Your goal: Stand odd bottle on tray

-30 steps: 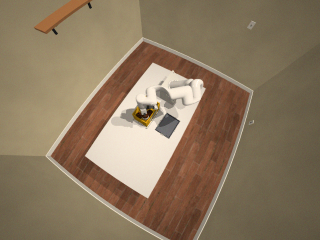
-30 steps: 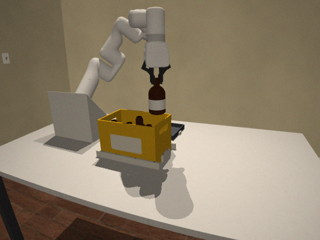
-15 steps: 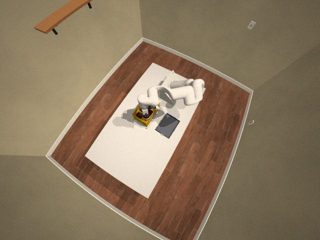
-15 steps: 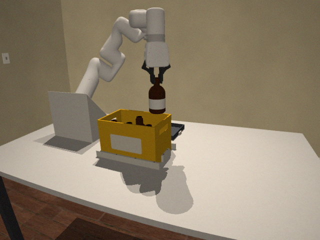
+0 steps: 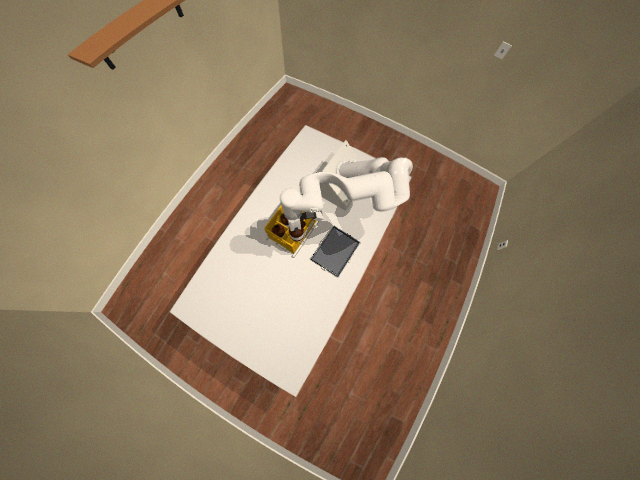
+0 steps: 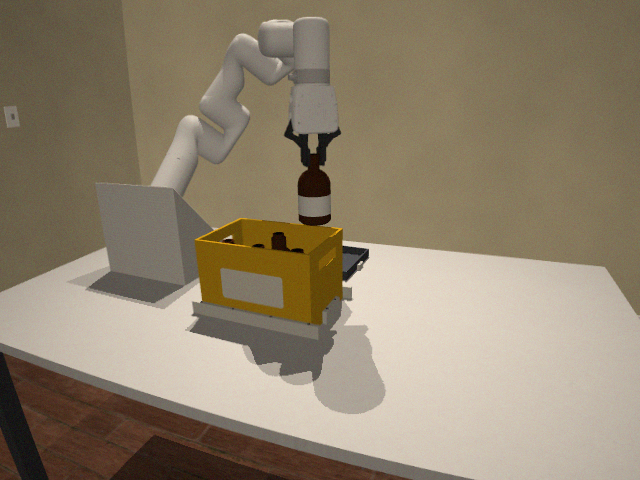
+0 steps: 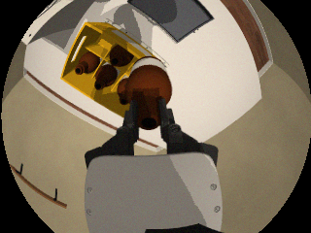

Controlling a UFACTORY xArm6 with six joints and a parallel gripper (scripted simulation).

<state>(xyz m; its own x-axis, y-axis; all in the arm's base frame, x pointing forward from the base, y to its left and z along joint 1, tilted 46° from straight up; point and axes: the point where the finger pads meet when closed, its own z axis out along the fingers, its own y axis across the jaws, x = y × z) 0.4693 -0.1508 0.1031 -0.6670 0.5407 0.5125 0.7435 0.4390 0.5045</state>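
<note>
Bottle [image 6: 314, 197] [image 7: 149, 89] in its grip, the gripper [image 5: 295, 225] [image 6: 313, 157] [image 7: 149, 108] clasps the brown neck — upright, above the yellow crate [image 5: 294, 247] [image 6: 256, 283] [image 7: 78, 83]. Four others stand inside the crate — the dark tray [image 5: 336, 251] [image 6: 356, 255] [image 7: 174, 15] lies nearby, bottle-free.

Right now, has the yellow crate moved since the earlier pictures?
No. The yellow crate sits in the same spot, just as far from the white table's front edge.
</note>
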